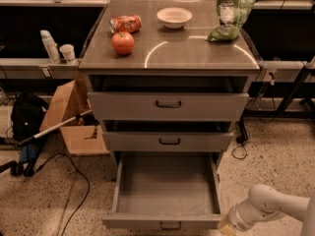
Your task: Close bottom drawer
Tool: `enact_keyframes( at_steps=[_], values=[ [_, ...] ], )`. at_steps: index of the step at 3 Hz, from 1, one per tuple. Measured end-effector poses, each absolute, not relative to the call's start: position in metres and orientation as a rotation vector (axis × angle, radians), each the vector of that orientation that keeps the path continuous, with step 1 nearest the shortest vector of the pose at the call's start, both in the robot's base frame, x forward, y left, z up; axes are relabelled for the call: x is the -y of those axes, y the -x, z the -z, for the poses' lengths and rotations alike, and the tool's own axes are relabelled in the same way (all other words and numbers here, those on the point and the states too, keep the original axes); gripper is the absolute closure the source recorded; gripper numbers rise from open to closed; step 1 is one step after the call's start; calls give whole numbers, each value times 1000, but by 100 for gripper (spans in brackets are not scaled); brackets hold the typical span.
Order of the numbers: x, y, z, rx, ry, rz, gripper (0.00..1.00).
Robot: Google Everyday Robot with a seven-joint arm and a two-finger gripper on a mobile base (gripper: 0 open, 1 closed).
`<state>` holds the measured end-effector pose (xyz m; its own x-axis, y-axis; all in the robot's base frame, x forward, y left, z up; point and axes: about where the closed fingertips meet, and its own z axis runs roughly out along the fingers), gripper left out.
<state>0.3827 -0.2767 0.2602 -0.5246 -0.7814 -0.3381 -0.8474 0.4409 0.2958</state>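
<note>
Showing the bottom drawer drawn far out from the foot of the grey cabinet, with its deep tray facing up and a small black loop handle on its plain front. Catches the gripper low at the cabinet's front right, just beside the drawer's outer corner, on a pale arm coming in from the cabinet's right. Cannot tell whether it touches the drawer front, but it is closed.

Finds the middle drawer and top drawer higher in the cabinet, each with a dark gap above its front. Places on the cabinet's worktop an apple, a red can, a white bowl and a green bag. Sets a cardboard box on the floor to the cabinet's left.
</note>
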Motion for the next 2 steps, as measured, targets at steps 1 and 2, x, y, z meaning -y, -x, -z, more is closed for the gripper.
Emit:
enact_keyframes(
  at_steps=[1,2],
  values=[
    [276,-379,-256,-2516,1424,-674,100],
    [274,-376,-248,-2498,1412,-702,100]
  ],
)
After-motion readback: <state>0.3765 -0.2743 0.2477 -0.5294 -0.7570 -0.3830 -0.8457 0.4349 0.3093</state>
